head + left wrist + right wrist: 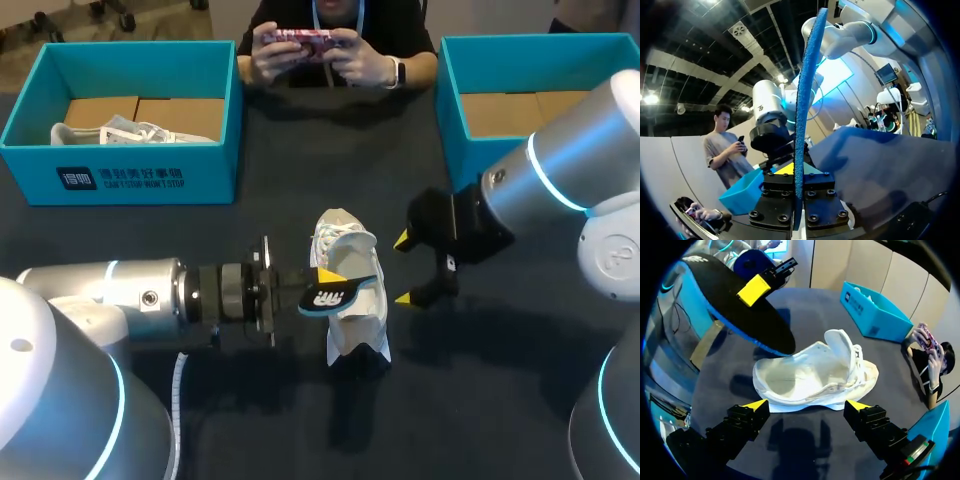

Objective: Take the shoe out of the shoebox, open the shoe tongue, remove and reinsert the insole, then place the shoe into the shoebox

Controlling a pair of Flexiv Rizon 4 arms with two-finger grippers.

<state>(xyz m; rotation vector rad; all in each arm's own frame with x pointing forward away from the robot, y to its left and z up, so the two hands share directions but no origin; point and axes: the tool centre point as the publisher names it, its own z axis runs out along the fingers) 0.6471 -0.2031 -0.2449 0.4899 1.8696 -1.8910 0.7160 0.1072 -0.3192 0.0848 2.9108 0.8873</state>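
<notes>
Prob. a robot lab: a dark table (pixel 300 150) is flanked by a left arm (pixel 110 290) at lower left & a right arm (pixel 570 170) at right edge; a teal box (pixel 130 175) is set upper left, a second teal box (pixel 452 120) upper right.

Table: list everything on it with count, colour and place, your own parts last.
white lace-up shoe: one, white, mid-table, tongue lifted open
flat foam insole: one, black on top and blue beneath, held above that shoe
far-left teal cardboard shoebox: one, teal, holds a second white shoe
far-right teal cardboard shoebox: one, teal, brown floor showing
left claw: one, yellow-tipped, shut on the insole
right claw: one, yellow-tipped, open beside the mid-table shoe
</notes>
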